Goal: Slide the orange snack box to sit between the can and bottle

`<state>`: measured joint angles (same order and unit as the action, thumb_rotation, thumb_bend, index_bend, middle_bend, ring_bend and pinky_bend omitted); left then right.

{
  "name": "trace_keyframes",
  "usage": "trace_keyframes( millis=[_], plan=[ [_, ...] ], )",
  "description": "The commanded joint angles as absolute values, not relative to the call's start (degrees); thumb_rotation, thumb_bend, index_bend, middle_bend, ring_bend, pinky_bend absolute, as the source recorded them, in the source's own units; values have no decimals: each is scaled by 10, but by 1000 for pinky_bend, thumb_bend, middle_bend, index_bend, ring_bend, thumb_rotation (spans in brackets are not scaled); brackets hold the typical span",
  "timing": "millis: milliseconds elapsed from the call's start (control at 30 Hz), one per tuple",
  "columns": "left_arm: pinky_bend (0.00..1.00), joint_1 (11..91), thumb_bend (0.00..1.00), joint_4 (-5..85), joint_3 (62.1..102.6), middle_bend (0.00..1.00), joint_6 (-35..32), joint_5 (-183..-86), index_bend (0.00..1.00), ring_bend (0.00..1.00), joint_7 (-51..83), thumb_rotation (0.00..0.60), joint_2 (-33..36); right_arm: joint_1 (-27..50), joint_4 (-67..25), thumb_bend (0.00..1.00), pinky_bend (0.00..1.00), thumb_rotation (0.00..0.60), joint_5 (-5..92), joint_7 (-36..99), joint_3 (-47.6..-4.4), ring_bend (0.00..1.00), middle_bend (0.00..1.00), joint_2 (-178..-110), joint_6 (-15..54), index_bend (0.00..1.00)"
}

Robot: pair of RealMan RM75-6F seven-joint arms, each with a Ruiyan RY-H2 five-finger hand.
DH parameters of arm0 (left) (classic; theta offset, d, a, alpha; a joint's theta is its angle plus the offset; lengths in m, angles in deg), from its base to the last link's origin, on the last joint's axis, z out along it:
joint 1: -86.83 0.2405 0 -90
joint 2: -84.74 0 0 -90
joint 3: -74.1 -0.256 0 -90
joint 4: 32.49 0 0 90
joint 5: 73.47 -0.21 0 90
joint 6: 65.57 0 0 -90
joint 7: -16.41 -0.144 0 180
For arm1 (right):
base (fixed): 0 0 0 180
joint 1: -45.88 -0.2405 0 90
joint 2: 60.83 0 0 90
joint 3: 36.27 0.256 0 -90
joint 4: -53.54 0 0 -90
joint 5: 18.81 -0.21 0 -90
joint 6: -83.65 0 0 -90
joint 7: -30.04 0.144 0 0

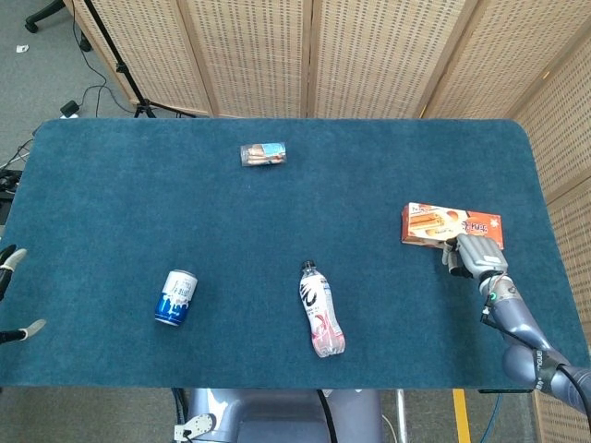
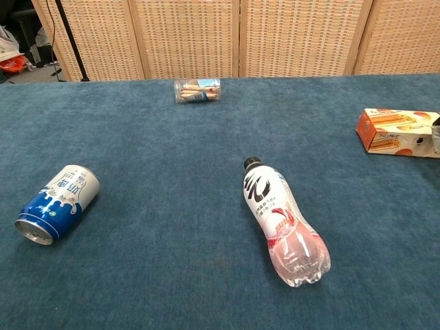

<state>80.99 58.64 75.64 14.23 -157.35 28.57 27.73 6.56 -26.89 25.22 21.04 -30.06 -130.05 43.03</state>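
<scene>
1. Orange is your target colour: in the head view the box [image 1: 452, 226] lies at the right of the frame on the blue table [image 1: 369, 175], well apart from the bottle [image 1: 320, 309] at lower centre and the can [image 1: 175, 297] at lower left. The gap between those two is where it must end up.

2. Your right hand [image 1: 474, 255] sits against the box's lower right edge, fingers bunched close together. Whether they pinch the box or only press on it, I cannot tell. The left hand [image 1: 14, 295] barely shows at the left edge, its fingertips spread with nothing in them.

3. For the slide, I'd judge a low, steady push toward the left works best, applied near the middle of the long side so the box doesn't spin. Steer it above the bottle's cap, then down into the gap; both can and bottle lie on their sides and will likely roll if nudged.

4. In the chest view the box [image 2: 397, 133] is at the right edge, with only a sliver of the right hand [image 2: 436, 137] beside it. The can [image 2: 58, 203] is at lower left, the bottle [image 2: 283, 230] at centre right.

5. Count: one box, one can, one bottle, plus one small clear packet [image 2: 197, 90] at the upper centre, well out of your path.
</scene>
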Motion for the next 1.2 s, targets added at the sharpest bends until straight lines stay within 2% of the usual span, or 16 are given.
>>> trace_keyframes(
  millis=[33, 100, 167, 300, 367, 533, 633, 733, 1200],
  plan=[
    [0, 809, 0, 587, 757, 0, 141, -1572, 0, 0, 284, 600, 277, 68, -291, 724, 316, 600, 252, 227, -293, 239, 423, -1287, 434, 562],
    [0, 809, 0, 588, 757, 0, 139, -1570, 0, 0, 282, 600, 276, 83, -341, 724, 316, 600, 268, 283, -268, 235, 403, -1252, 444, 540],
    [0, 808, 0, 588, 757, 0, 138, -1570, 0, 0, 281, 600, 276, 106, -384, 724, 316, 600, 308, 341, -245, 221, 349, -1213, 444, 443],
    [0, 808, 0, 589, 757, 0, 138, -1571, 0, 0, 280, 600, 276, 158, -404, 724, 311, 600, 397, 475, -205, 38, 46, -1171, 418, 87],
    [0, 808, 0, 590, 756, 0, 139, -1573, 0, 0, 280, 600, 277, 167, -385, 747, 279, 600, 410, 524, -195, 0, 0, -1167, 422, 13],
    [0, 810, 0, 589, 757, 0, 149, -1580, 0, 0, 282, 600, 277, 171, -329, 936, 176, 600, 411, 619, -182, 0, 0, -1174, 468, 0],
    [0, 813, 0, 587, 758, 0, 159, -1584, 0, 0, 283, 600, 276, 164, -297, 993, 140, 600, 411, 659, -178, 0, 0, -1181, 508, 0],
    [0, 815, 0, 588, 759, 0, 164, -1584, 0, 0, 280, 600, 274, 153, -241, 1000, 103, 600, 417, 704, -175, 0, 0, -1202, 564, 0],
    [0, 815, 0, 586, 758, 0, 161, -1580, 0, 0, 287, 600, 275, 128, -135, 1000, 62, 600, 432, 780, -153, 0, 0, -1265, 670, 0]
  ],
)
